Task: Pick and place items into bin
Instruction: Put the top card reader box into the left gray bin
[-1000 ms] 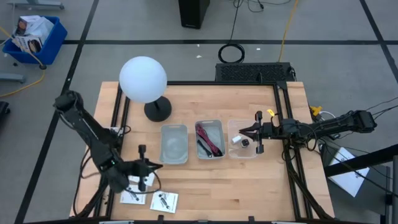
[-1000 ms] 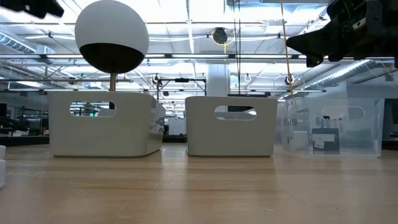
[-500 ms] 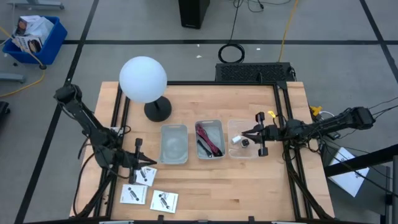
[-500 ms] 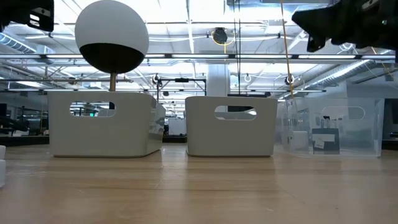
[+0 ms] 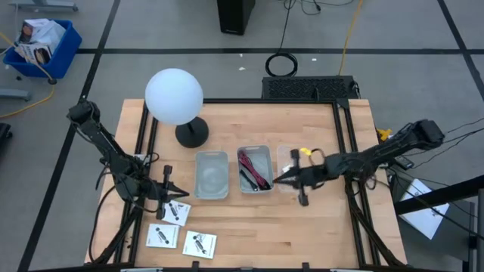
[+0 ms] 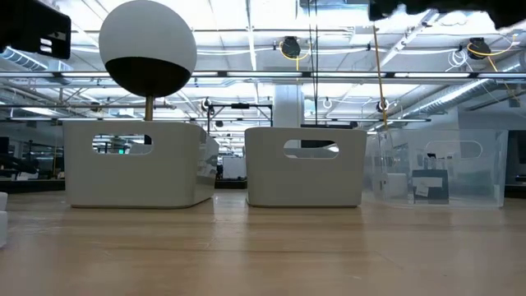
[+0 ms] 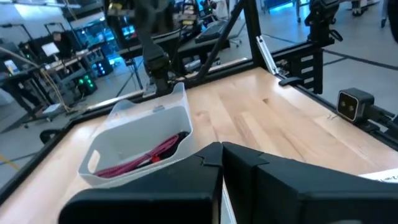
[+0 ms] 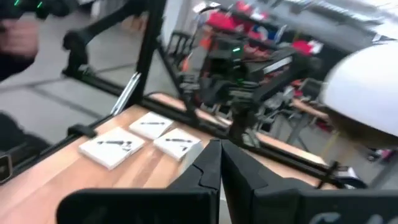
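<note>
Three white packets lie flat on the table near its front left: one (image 5: 178,213) just beside my left gripper (image 5: 180,198), two more (image 5: 161,238) (image 5: 200,243) nearer the front edge. They also show in the right wrist view (image 8: 112,146). The black-and-red cable (image 5: 253,170) lies in the middle bin (image 5: 266,155). My left gripper is shut and empty, above the table. My right gripper (image 5: 278,180) is shut, over the clear bin (image 5: 283,155) by the middle bin's right wall. The tiny cube is hidden under my right arm; the white piece still shows in the clear bin.
A white globe lamp (image 5: 174,96) on a black base stands at the far left. An empty white bin (image 5: 211,175) stands left of the middle bin. Black rails (image 5: 344,143) run along the table's left and right sides. Bare wood lies in front of the bins.
My right gripper has gone toward the table's left edge, from over the clear bin to the middle bin's wall. My left gripper has drawn back a little toward the far edge, and the third packet now shows beside it on the table.
</note>
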